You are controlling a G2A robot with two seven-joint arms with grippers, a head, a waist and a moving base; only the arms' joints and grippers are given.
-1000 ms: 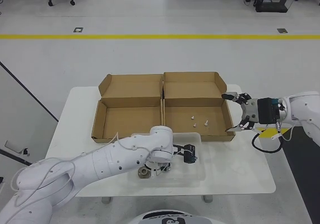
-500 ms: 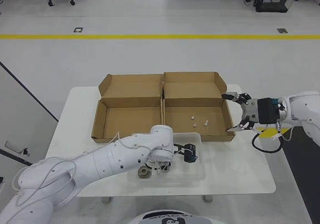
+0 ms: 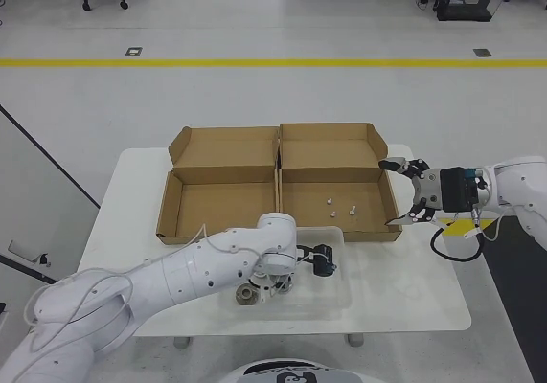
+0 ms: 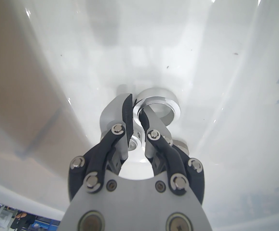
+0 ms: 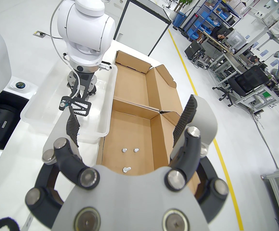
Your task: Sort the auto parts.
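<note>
- Left jaws: nearly closed, pinching the wall of a metal ring, with one pad outside the ring and the other inside its bore.
- The ring is held low inside the clear plastic tray, on the front part of the white surface. Whether the ring touches the tray floor: cannot tell.
- More metal parts lie in the tray close to the left jaws.
- In the top view, a round part lies in the tray at its left end, beside the left arm's wrist.
- Two open cardboard boxes stand side by side behind the tray, touching along one shared wall: left box and right box.
- Three small silver fasteners lie on the right box floor, close together. In the right wrist view they are at.
- Right jaws: spread wide and holding nothing. They hang over the right box's outer right wall and point toward its interior.
- The right wrist view shows the left arm's wrist reaching down into the tray.
</note>
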